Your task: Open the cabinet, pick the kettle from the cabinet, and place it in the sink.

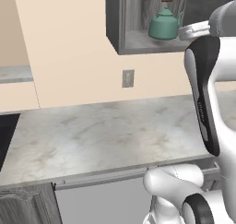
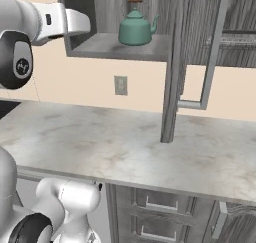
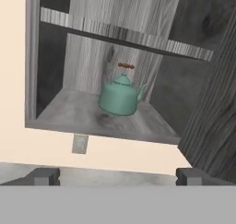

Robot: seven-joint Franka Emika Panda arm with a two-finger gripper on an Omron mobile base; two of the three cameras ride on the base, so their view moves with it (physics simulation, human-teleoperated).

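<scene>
The cabinet [image 2: 100, 46] hangs on the wall with its door [image 2: 176, 62] swung wide open. The teal kettle [image 3: 120, 96] stands upright on the lower shelf, spout to the right, its reddish handle arched above the lid; it also shows as kettle [image 1: 164, 24] and kettle [image 2: 136, 28]. My gripper [image 3: 118, 177] is open, with nothing between its two dark fingertips [image 3: 46, 176]. It sits in front of the cabinet opening, some way short of the kettle. The sink [image 1: 5, 134] shows as a black strip at the counter's far left.
The marble counter [image 1: 106, 131] runs below the cabinet. A wall outlet [image 2: 120, 85] sits under the shelf. The open door's long bar handle [image 2: 212, 52] juts out on the right. An upper shelf [image 3: 124, 34] spans the cabinet above the kettle. Grey floor cabinets [image 2: 160, 212] lie below.
</scene>
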